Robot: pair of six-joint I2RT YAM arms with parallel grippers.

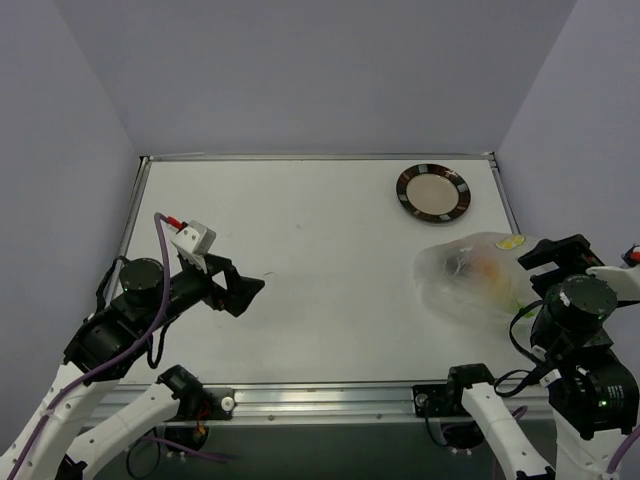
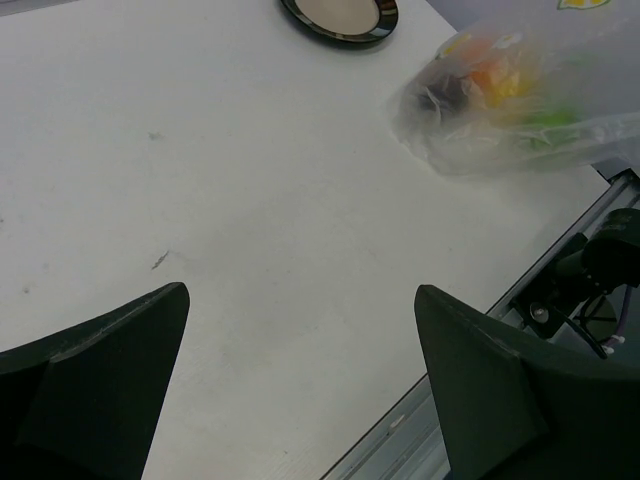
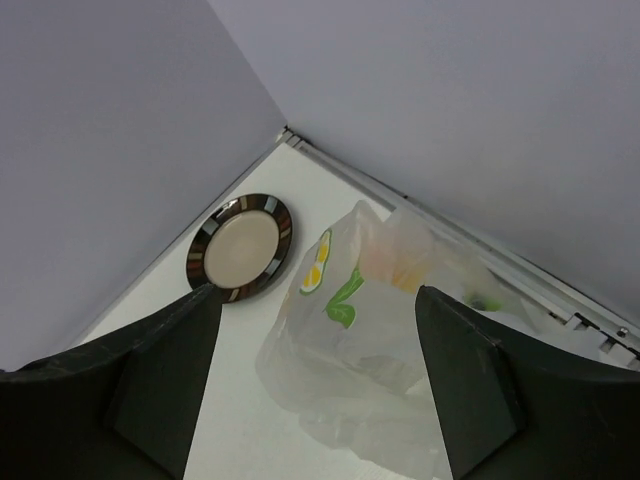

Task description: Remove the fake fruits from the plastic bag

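Hovering with my right claw (image 3: 315, 300) spread, I'd pinch the plastic bag's (image 1: 470, 280) limp, slippery film clear of the light fake fruits (image 2: 495, 80).

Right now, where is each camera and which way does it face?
Top: above and behind the arms, looking down on the table; both arms, left hand and right hand show.
Left wrist: on the left arm, facing across the table at the bag and plate; its two open fingers fill the bottom corners.
Right wrist: on the right arm, looking down at bag and plate by the far corner; its fingers at both lower corners.
Shared: all three see bag and plate.
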